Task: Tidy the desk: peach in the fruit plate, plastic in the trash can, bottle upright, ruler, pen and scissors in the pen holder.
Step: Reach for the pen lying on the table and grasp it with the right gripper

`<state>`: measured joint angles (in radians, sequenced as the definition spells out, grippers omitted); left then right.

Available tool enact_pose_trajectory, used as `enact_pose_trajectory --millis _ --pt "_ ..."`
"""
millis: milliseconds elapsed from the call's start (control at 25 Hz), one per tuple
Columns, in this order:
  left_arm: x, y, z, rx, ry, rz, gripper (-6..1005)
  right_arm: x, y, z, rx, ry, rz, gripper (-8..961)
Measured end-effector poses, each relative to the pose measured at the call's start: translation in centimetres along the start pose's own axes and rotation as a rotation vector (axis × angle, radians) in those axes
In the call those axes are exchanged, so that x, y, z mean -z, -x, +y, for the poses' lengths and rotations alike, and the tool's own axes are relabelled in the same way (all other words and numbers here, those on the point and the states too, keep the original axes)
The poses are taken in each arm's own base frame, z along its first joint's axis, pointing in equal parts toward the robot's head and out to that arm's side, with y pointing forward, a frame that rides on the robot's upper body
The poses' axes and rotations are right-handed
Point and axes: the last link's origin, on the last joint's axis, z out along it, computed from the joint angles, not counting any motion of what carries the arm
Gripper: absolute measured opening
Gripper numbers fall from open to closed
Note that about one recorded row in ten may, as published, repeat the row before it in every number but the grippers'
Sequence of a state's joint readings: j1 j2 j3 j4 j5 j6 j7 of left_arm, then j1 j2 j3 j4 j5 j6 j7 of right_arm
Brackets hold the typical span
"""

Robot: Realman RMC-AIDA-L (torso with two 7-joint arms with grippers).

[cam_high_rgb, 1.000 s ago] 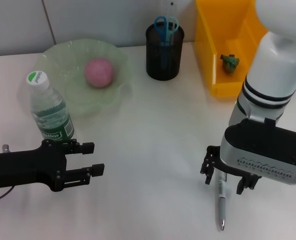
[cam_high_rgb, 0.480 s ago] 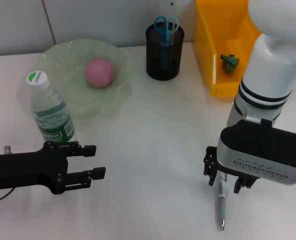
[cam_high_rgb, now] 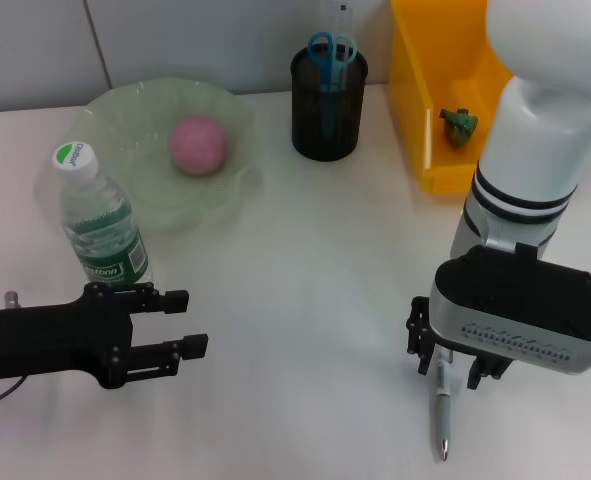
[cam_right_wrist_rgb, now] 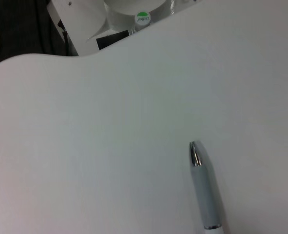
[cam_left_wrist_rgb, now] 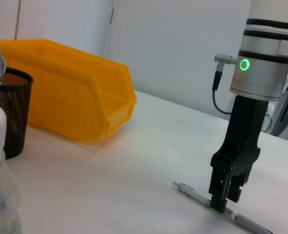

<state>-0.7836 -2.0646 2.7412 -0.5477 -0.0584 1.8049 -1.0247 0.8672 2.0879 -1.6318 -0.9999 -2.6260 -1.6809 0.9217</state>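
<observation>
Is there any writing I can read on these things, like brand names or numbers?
Bottle cap: green print, too blurred to read.
Bottle label: white lettering on green, partly readable as "estbon".
Ruler in the black mesh cup: marks too small to read.
Right arm's wrist ring: a glowing green circle, no words.
Pen's barrel: print too small to read.

Right pincer [cam_left_wrist_rgb: 220,204] astride pen [cam_left_wrist_rgb: 221,216]

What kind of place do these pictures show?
Probably an office-style desk set up for a robot tidying test: a plain white desk against a pale wall, a black wire-mesh pen holder with blue-handled scissors, and a silver pen under the right gripper.
</observation>
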Motion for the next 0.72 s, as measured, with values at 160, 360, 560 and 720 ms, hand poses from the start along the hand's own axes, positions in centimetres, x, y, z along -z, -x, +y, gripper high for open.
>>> enact_pose_trajectory --millis 160,360,560,720 --pt "0.0 0.0 0.0 0.0 0.0 0.0 638 -0.15 0.0 -0.16 0.0 0.001 0.001 488" --pt "0.0 -0.09 -0.02 -0.001 -0.002 0.007 637 -0.32 -0.01 -0.31 0.006 0.005 0.005 487" --pt "0.02 -0.12 -0.02 -0.002 -0.003 0.011 638 -0.36 -0.02 -0.32 0.006 0.005 0.004 485" --pt "0.02 -0.26 0.0 -0.003 -0.002 0.021 637 -0.47 -0.02 -0.18 0.004 0.007 0.001 450"
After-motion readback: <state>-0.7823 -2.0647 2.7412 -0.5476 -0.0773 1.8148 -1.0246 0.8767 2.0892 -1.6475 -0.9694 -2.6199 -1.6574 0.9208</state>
